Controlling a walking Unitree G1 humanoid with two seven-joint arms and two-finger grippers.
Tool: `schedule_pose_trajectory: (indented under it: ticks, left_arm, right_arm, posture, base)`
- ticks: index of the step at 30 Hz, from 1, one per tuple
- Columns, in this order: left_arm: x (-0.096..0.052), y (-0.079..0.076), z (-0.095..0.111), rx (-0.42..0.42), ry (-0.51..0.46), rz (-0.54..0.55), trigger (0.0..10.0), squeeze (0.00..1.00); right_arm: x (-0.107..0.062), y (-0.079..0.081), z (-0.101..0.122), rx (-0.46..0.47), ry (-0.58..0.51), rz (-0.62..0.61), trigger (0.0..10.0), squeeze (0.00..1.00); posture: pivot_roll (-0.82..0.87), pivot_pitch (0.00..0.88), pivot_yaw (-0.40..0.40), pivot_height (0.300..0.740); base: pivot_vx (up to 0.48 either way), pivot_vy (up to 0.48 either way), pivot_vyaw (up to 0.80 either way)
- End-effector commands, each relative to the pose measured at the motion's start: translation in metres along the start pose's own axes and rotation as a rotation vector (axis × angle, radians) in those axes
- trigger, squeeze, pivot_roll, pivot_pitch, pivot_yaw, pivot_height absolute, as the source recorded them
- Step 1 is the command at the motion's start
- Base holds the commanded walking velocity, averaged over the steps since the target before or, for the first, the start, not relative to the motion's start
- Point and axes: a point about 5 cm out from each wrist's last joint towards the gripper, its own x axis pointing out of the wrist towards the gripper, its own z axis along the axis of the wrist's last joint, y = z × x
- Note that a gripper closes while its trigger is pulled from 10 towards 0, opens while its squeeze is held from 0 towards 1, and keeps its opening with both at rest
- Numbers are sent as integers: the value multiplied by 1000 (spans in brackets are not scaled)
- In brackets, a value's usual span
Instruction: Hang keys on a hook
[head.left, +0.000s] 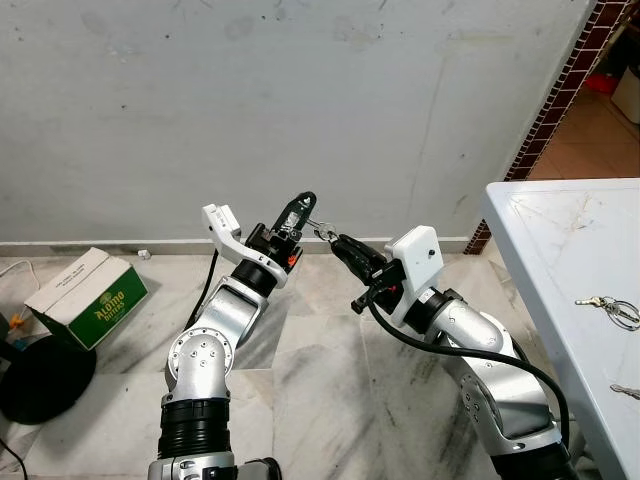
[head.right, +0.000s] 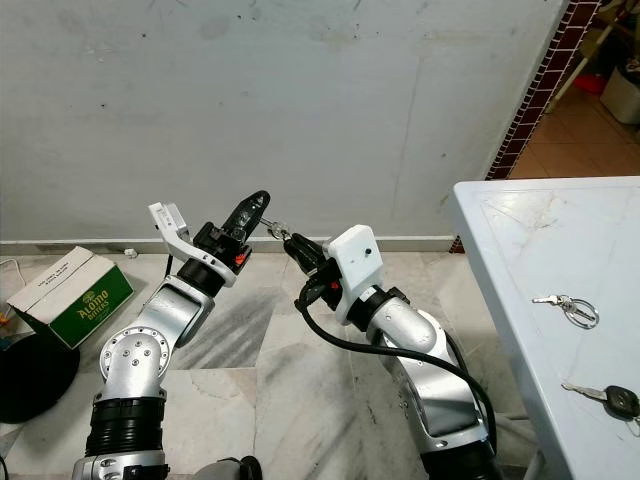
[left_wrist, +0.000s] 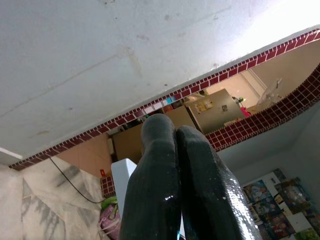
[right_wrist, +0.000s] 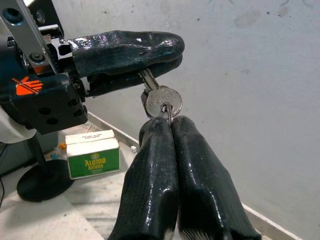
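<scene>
Right wrist view: "ALOMO BITTERS" on green box (right_wrist: 93, 154).

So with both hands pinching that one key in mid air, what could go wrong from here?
The left hand grips only the blade of the key, and the right hand just its ring end. If either lets go early or they pull apart, it may drop onto the marble floor. No hook is in view on the wall.

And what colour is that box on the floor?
The box is green with a white top and yellow letters, best seen in the right wrist view.
</scene>
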Motion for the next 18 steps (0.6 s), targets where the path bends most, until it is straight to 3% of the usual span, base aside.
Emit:
schedule_pose_trajectory:
  ticks: [1, 3, 18]
  left_arm:
    - [2, -1, -4, 13, 32, 6, 10000, 259]
    - [2, 0, -5, 19, 35, 8, 10000, 1000]
    - [1, 2, -5, 18, 33, 18, 10000, 1000]
  right_arm:
    - [1, 1, 5, 6, -21, -3, 0, 0]
    - [1, 1, 5, 6, -23, -6, 0, 0]
    - [1, 0, 6, 6, -25, -18, 0, 0]
  posture:
    - [-100, 101, 33, 740]
    - [-100, 101, 33, 740]
    - [-101, 106, 32, 740]
  base:
    - [0, 0, 0]
    - [0, 0, 0]
    - [0, 0, 0]
